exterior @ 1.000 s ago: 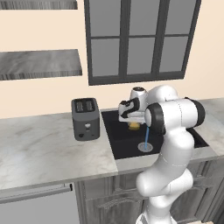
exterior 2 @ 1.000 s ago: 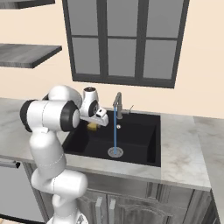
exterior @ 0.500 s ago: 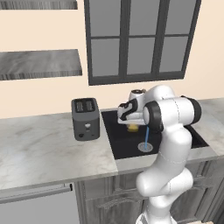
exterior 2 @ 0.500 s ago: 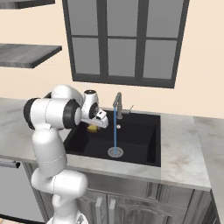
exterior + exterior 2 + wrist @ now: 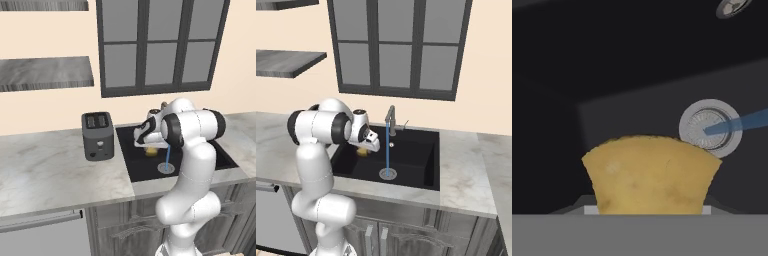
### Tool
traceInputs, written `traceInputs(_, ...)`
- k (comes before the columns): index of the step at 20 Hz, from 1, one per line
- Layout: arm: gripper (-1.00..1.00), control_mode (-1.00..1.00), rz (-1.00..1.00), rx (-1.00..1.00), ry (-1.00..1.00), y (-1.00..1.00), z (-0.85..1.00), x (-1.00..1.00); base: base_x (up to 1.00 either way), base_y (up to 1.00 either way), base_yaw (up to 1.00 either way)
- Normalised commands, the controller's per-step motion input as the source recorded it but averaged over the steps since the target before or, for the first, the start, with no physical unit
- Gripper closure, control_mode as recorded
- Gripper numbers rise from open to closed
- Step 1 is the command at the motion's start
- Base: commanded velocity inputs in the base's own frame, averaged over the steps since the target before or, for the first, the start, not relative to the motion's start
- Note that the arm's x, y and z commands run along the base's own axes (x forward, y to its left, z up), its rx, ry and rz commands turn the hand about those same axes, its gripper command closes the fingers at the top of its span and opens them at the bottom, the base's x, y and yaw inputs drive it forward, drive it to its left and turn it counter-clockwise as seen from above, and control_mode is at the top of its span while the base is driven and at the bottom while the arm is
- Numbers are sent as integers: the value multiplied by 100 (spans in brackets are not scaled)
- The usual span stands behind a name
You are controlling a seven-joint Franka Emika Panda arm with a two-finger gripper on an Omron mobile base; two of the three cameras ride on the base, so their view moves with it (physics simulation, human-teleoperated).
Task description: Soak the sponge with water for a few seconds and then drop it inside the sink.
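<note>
The yellow-orange sponge [image 5: 150,150] [image 5: 362,150] [image 5: 651,175] hangs over the black sink [image 5: 131,162] [image 5: 416,172], held in my gripper [image 5: 149,148] [image 5: 365,149], which is shut on it. In the hand view the sponge sits between my fingertips. A thin blue stream of water [image 5: 167,155] [image 5: 388,149] [image 5: 736,123] falls from the grey gooseneck faucet [image 5: 390,118] onto the round silver drain [image 5: 166,168] [image 5: 387,174] [image 5: 710,125]. The sponge sits a little to the left of the stream and apart from it.
A dark grey toaster [image 5: 97,135] stands on the marble counter [image 5: 55,170] left of the sink. A window is on the back wall, with shelves [image 5: 45,73] to its left. More counter [image 5: 466,170] lies right of the basin.
The gripper and sponge have drifted slightly down, toward the sink floor; the grip stays the same.
</note>
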Motion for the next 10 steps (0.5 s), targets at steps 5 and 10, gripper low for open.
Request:
traceInputs(5, 100, -100, 0, 0, -6, 0, -44, 5, 0, 0, 0)
traceInputs(10, 100, -100, 0, 0, -5, 1, -45, 3, 0, 0, 0)
